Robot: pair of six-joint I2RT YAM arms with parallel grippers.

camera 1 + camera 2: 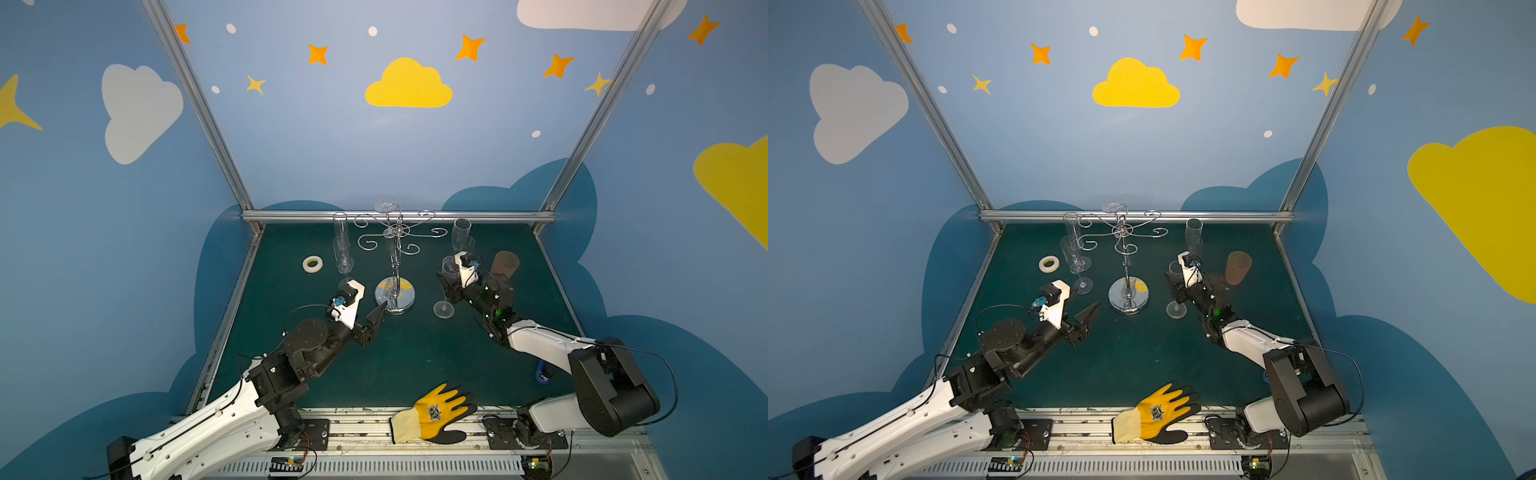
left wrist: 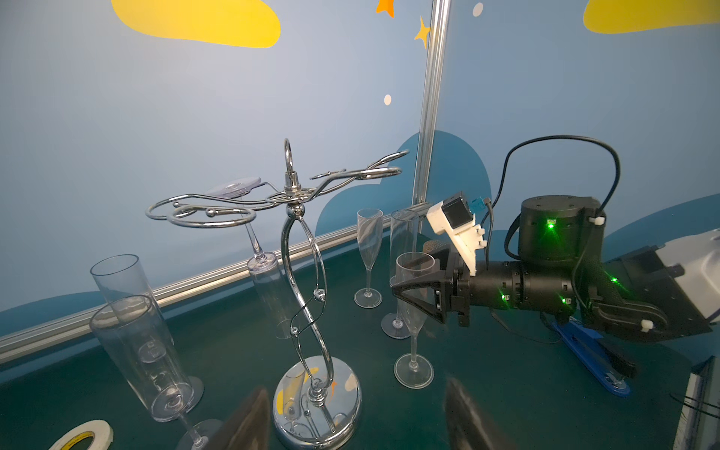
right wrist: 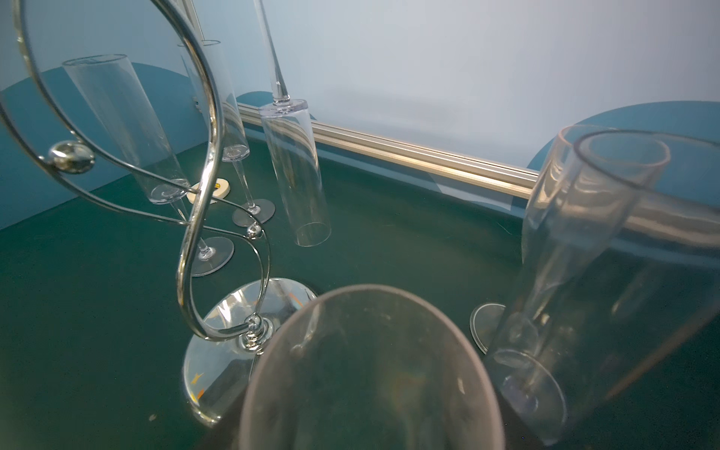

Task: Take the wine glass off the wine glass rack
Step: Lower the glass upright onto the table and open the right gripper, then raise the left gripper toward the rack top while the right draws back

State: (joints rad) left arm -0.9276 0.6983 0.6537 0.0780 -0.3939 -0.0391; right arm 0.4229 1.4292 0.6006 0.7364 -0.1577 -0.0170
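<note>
The right gripper point(image 2: 409, 274) is clamping a wine glass point(image 2: 413, 325) whose foot is resting on the table point(image 1: 415, 361), right of the rack point(image 1: 401, 299). A second glass point(image 2: 270, 300) is hanging upside down on the rack's far side. The left gripper point(image 1: 372, 323) is hovering near-left of the rack's base, its jaws standing apart.

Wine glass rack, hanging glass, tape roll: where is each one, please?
wine glass rack point(image 1: 405, 297): in a top view, on its round mirrored base.
hanging glass point(image 2: 269, 296): left wrist view, on its upside-down bowl.
tape roll point(image 1: 305, 265): in a top view, on its white ring.
</note>
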